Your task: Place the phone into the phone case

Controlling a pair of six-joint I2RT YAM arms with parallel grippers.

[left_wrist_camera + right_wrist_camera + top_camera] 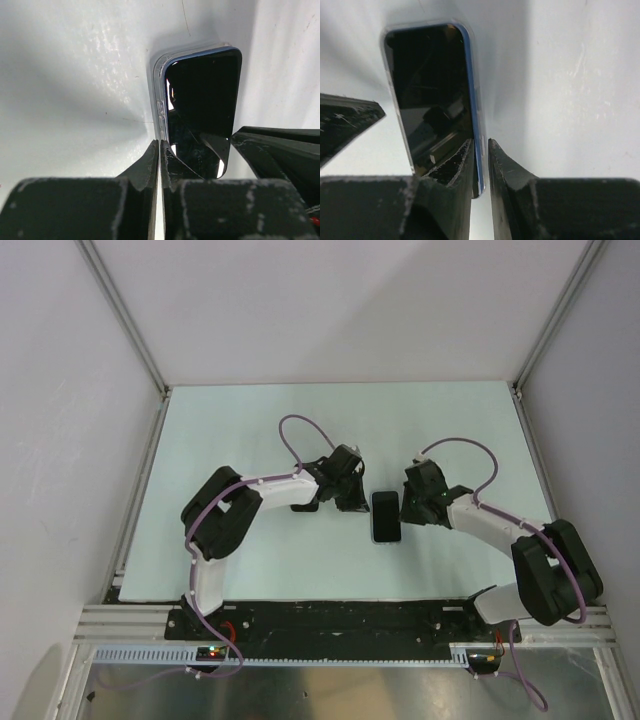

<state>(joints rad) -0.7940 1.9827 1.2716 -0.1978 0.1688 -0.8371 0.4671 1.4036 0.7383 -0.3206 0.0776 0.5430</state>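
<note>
Phone (385,517) in case (159,85) on worktop (250,430).
Left tool (159,145) pinches case rim, right tool (481,142) apparently clamps phone's edge, to seat it.

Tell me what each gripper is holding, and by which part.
Left gripper pinches the phone case by its long side wall. Right gripper straddles the opposite long edge of the phone; whether it grips cannot be told.

Ahead of the left tool (160,146), the phone (202,100) shows a glossy black glass face; the phone case (158,95) around it is clear shiny plastic. The right tool (481,144) is scuffed matt black plastic, the table (75,75) matt white
</note>
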